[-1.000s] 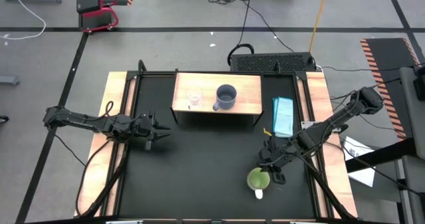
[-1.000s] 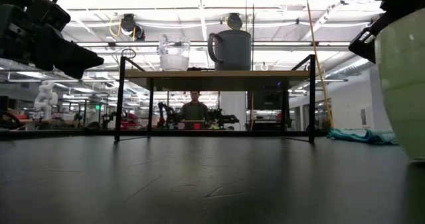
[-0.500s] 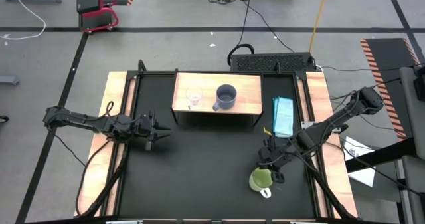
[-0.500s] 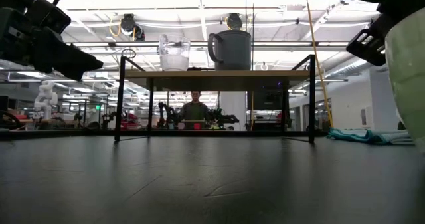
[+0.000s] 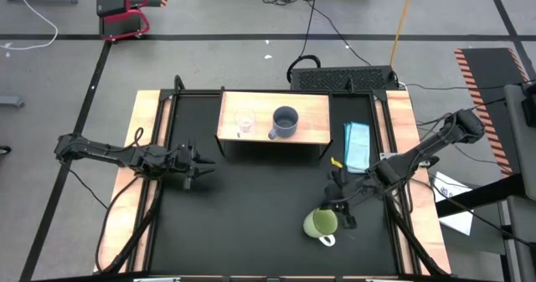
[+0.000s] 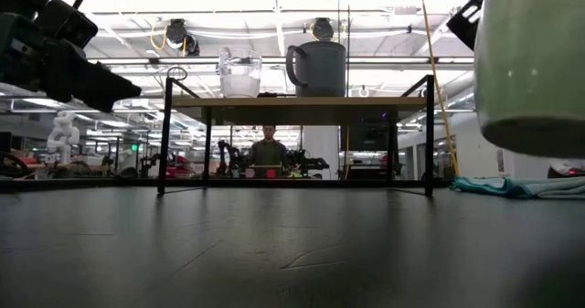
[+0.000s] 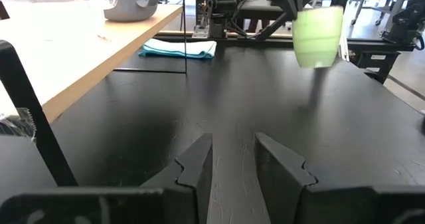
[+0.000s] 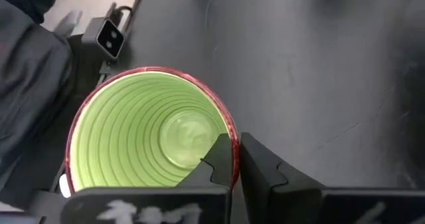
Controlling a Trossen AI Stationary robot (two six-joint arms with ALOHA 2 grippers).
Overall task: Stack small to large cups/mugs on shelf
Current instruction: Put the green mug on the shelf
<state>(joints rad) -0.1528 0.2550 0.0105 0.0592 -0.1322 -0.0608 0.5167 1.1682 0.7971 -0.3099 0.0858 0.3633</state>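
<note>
1. I have the right gripper [image 5: 339,216] pinching the rim of the green mug [image 5: 319,224], one finger inside the mouth and one outside (the wrist view shows the wall caught between them); the mug hangs clear of the table [image 5: 251,232], its base off the black top in the low view.

2. The mug is at the near right of the table; its white handle [image 5: 327,239] points toward the near edge, away from the shelf [image 5: 314,110].

3. The relation that matters: the shelf lies well apart from the mug, toward the far side and a little to the left; the glass cup [image 5: 244,122] stands at its left part and the grey-blue mug [image 5: 284,121] just beside it, near the middle, so the bare right part beside the grey-blue mug is where I judge the green mug belongs (small to large, left to right).

4. The mug hangs tilted, its base swung to the left, mouth up; I judge it must go higher to clear the shelf's top.

5. The left gripper [image 5: 201,167] waits at the left side, fingers spread and empty; the right arm is nearer the free spot.
</note>
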